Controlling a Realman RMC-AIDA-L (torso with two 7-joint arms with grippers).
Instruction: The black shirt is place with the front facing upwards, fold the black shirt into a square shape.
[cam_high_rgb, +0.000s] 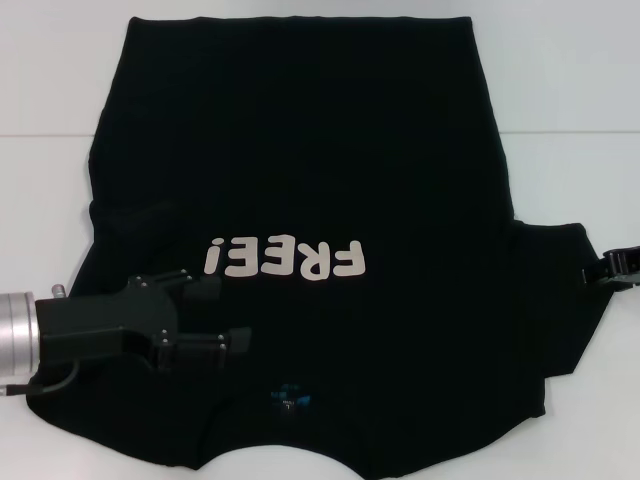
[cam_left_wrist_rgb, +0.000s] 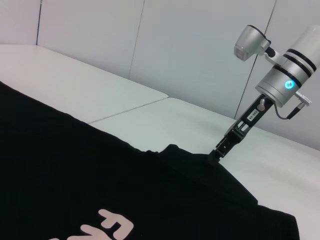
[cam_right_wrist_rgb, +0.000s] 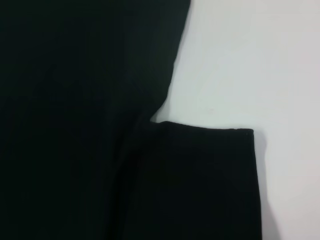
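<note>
Closest to the head camera, the black shirt's (cam_high_rgb: 300, 160) neckline lies at the near edge of the white counter (cam_high_rgb: 560, 90), a small blue neck label (cam_high_rgb: 292, 398) just inside it. Soft matte cotton, the shirt lies spread front up and nearly flat, with shallow creases over its left side and along the near hem of the collar. Its long axis runs straight away from the robot: collar near, straight bottom hem far, so the cream block letters "FREE!" (cam_high_rgb: 284, 258) read upside down from the head. Over the shirt's left shoulder area, just beside the lettering and nearer the robot than it, sits the left pincer (cam_high_rgb: 228, 312), a black angular body on a brushed silver wrist; its two fingers stand apart with nothing between them, and whether they touch the cloth cannot be told. Beyond the lettering from that pincer, at the shirt's far right, the right short sleeve (cam_high_rgb: 560, 290) sticks out flat with a squared cuff. Right at the outer edge of that cuff is the right pincer (cam_high_rgb: 608, 268), slim and black under a silver arm; whether it grips the cloth cannot be told. A thin seam crosses the smooth counter.
</note>
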